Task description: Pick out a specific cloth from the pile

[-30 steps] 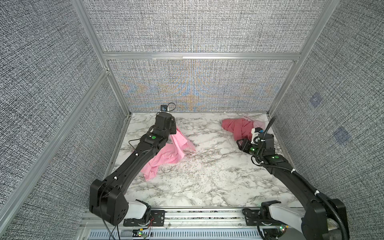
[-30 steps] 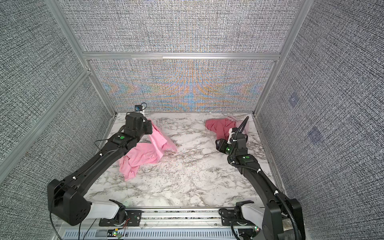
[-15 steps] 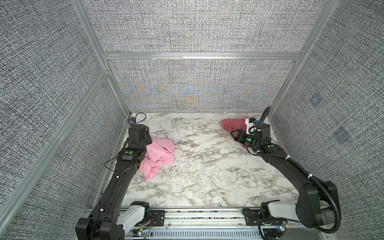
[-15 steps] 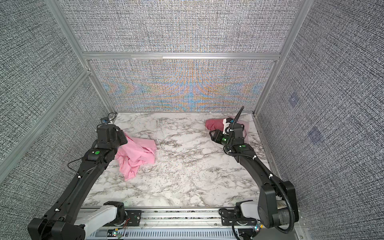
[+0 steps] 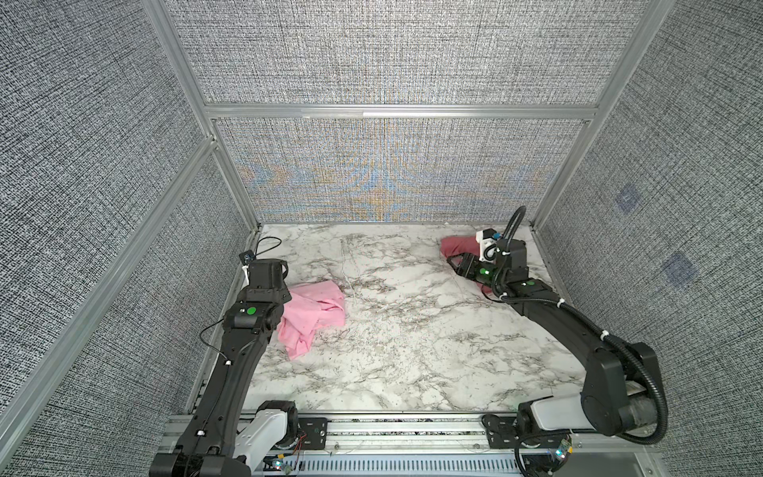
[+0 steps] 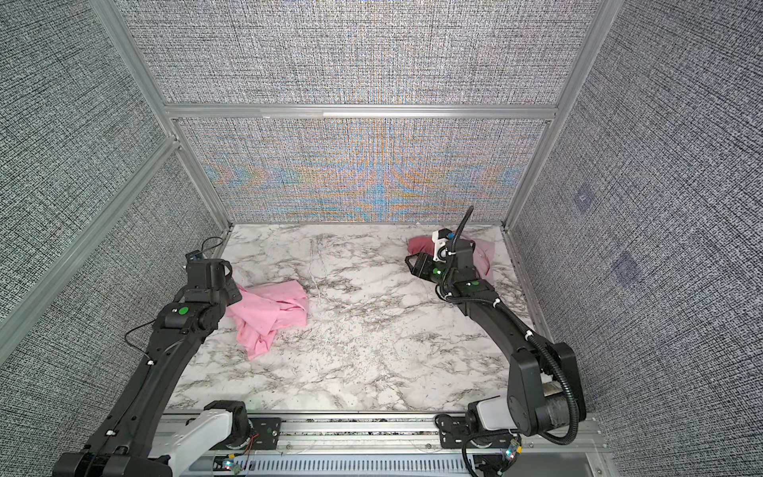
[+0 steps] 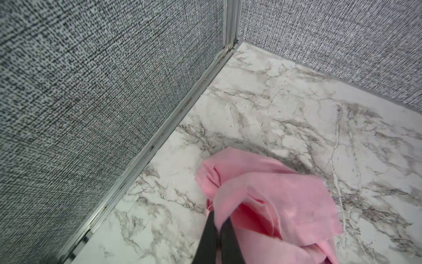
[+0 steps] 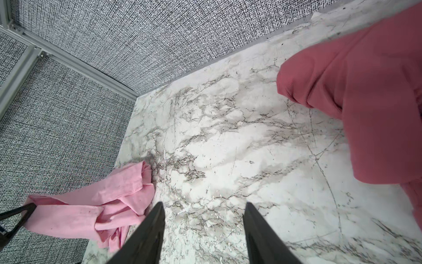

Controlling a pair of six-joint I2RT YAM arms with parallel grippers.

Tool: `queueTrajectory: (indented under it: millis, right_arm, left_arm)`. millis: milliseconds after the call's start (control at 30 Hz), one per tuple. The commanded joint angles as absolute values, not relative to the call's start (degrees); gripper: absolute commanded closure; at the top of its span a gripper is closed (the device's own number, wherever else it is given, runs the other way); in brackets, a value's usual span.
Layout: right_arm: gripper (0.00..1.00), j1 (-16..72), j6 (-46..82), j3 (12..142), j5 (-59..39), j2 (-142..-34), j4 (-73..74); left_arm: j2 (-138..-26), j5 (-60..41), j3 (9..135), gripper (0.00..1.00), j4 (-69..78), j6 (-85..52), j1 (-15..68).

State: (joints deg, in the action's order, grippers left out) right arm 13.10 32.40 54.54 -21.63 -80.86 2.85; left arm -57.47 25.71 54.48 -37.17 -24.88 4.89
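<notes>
Left wrist view: left pincer [image 7: 218,220] pinches pink cloth [image 7: 274,189] on table [image 7: 274,102].

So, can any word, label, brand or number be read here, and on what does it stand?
None can be read.
The bright pink cloth, the rose-red cloth, the marble tabletop and the grey walls bear no writing.
The green dots on the left arm and right arm are plain, without letters.

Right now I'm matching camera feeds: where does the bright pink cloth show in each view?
In a top view: pink cloth left of middle, beside the left arm.
In a top view: pink cloth left of middle.
Left wrist: pink cloth lower right, in the shut left pincer.
Right wrist: pink cloth lower left.
Shared landmark: back-left booth corner.
</notes>
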Motion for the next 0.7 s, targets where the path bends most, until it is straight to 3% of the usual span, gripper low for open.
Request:
queueTrajectory:
  millis: [0, 100, 133, 167, 200, 233, 267, 400, 567, 667]
  right_arm:
    - [0.43, 13.60, 33.52, 54.36, -22.88, -81.28, 5.49]
    - [0.43, 14.04, 33.91, 55.01, -24.01, -82.24, 5.62]
    - [0.43, 14.21, 33.85, 55.19, -24.24, -82.55, 5.64]
    - [0.43, 14.39, 33.74, 55.28, -24.29, -82.73, 5.63]
    - [0.43, 14.48, 33.64, 55.35, -24.25, -82.81, 5.69]
    - [0.43, 14.50, 33.66, 55.39, -24.33, -82.88, 5.63]
    - [0.43, 14.51, 33.62, 55.41, -24.51, -82.89, 5.63]
    - [0.43, 14.69, 33.43, 54.68, -23.87, -82.42, 5.86]
    - [0.43, 14.77, 33.71, 53.91, -23.38, -82.67, 6.64]
    - [0.43, 14.77, 34.51, 53.53, -23.40, -83.02, 7.37]
  left_arm:
    - [-56.54, 30.11, 53.64, 1.00, -41.45, -26.40, 4.58]
    - [-56.62, 30.79, 52.60, 0.96, -43.58, -26.89, 4.41]
    - [-56.81, 30.56, 52.24, 0.75, -43.89, -27.09, 4.31]
    - [-56.91, 30.14, 52.04, 0.44, -44.35, -27.68, 4.31]
    - [-56.87, 29.50, 51.84, 0.28, -44.38, -27.92, 4.31]
    - [-56.79, 28.51, 51.84, 0.07, -44.30, -28.11, 4.35]
    - [-56.65, 27.50, 51.92, 0.01, -44.04, -28.21, 4.31]
    - [-56.29, 21.08, 52.86, 0.02, -41.83, -24.22, 4.34]
    - [-57.22, 9.15, 48.89, 0.13, -33.66, -22.91, 4.66]
    - [-60.29, 7.93, 45.45, 0.18, -29.97, -23.69, 4.76]
